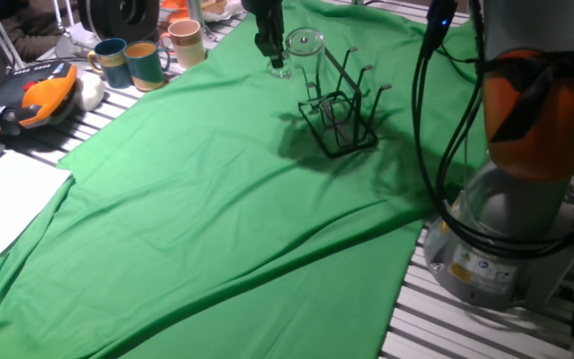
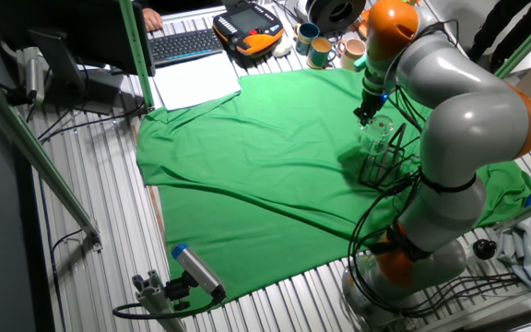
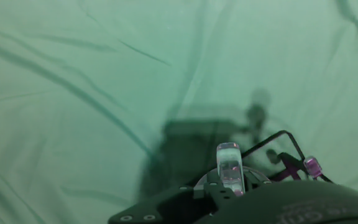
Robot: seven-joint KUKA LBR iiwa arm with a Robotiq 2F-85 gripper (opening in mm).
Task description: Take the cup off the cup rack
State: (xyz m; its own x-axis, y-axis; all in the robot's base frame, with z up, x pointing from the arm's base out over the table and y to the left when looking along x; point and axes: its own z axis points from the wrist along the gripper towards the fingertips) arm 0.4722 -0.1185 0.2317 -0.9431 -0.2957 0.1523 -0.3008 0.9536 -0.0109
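Observation:
The cup (image 1: 305, 52) is a clear glass mug. It hangs over the left peg of the black wire cup rack (image 1: 342, 115), which stands on the green cloth (image 1: 217, 199). My gripper (image 1: 272, 58) reaches down from above, just left of the cup, and is shut on its looped handle. In the other fixed view, the gripper (image 2: 368, 114) is above the cup (image 2: 377, 138) and the rack (image 2: 387, 166). In the hand view, the clear handle (image 3: 229, 167) shows at the hand, with rack wires (image 3: 279, 138) beside it. I cannot tell whether the cup still rests on the peg.
Two teal-and-tan mugs (image 1: 128, 62) and a pinkish cream mug (image 1: 185, 43) stand at the far left edge of the cloth. An orange-and-black pendant (image 1: 33, 98) and white paper (image 1: 3, 209) lie to the left. The arm's base (image 1: 511, 229) stands at the right.

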